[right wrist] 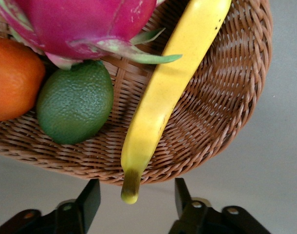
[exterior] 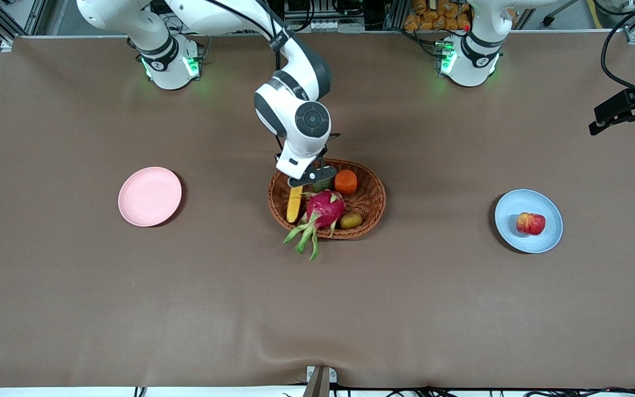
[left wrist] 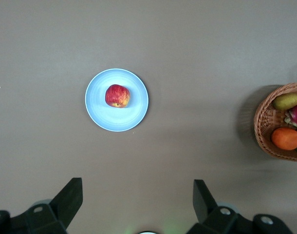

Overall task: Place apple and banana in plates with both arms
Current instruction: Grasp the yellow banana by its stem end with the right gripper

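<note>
Banana lies in basket beside dragon fruit, right gripper half-narrowed around its stem end, not yet gripping, so it may slip or snag the rim; apple sits on blue plate, left gripper waits wide above.

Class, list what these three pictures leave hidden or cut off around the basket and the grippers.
- Banana: in the front view the right gripper covers its stem end.
- Lime: front view, mostly hidden under that gripper.
- Basket: cut by the left wrist view's edge.
- Left gripper: over bare table, cut by the front view's right edge.
- Dragon fruit: cropped in the right wrist view.
</note>
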Action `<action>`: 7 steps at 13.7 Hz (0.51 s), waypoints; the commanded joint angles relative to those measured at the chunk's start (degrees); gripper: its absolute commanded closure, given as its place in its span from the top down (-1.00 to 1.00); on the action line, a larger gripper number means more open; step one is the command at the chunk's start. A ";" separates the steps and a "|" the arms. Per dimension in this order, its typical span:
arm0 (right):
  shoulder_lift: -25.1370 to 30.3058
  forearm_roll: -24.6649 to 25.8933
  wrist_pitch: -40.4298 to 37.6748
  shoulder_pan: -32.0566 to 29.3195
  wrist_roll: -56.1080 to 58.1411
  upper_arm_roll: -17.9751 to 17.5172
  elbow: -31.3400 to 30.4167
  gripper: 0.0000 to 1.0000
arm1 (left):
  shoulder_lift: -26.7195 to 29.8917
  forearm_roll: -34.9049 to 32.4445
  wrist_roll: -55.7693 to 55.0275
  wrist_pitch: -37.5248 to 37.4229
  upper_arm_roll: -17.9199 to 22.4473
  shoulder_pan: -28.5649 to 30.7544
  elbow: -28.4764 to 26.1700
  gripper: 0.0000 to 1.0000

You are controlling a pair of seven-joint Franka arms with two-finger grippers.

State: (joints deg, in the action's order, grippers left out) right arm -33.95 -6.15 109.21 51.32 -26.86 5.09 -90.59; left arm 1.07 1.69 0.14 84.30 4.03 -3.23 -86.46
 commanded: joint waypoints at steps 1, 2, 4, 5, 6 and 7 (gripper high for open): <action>-1.03 1.05 -0.32 1.24 -2.58 0.62 1.12 0.16 | 0.51 -0.54 -1.10 0.51 0.54 -0.64 -0.73 1.00; -1.12 1.05 -0.32 1.24 -2.58 0.62 1.12 0.13 | 0.51 -0.64 -0.84 0.51 0.54 -0.64 -0.73 1.00; -1.47 1.05 -0.23 1.33 -2.67 0.62 1.12 0.08 | 0.42 -0.64 -1.36 0.51 0.45 -0.64 -0.73 1.00; -1.73 1.14 -0.23 1.33 -2.67 0.62 1.12 0.07 | 0.34 -0.64 -1.37 0.51 0.36 -0.55 -0.56 1.00; -1.82 1.06 -0.14 1.33 -2.67 0.62 1.12 0.00 | 0.34 -0.64 -1.28 0.51 0.28 -0.29 -0.55 1.00; -1.82 1.14 -0.14 1.33 -2.67 0.62 1.12 -0.06 | 0.16 -0.72 -0.84 0.51 0.19 -0.12 -0.47 1.00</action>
State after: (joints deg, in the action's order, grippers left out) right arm -34.95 -5.73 109.22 51.81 -28.41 5.09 -90.59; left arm 1.07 1.67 -0.15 84.30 4.07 -3.18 -86.79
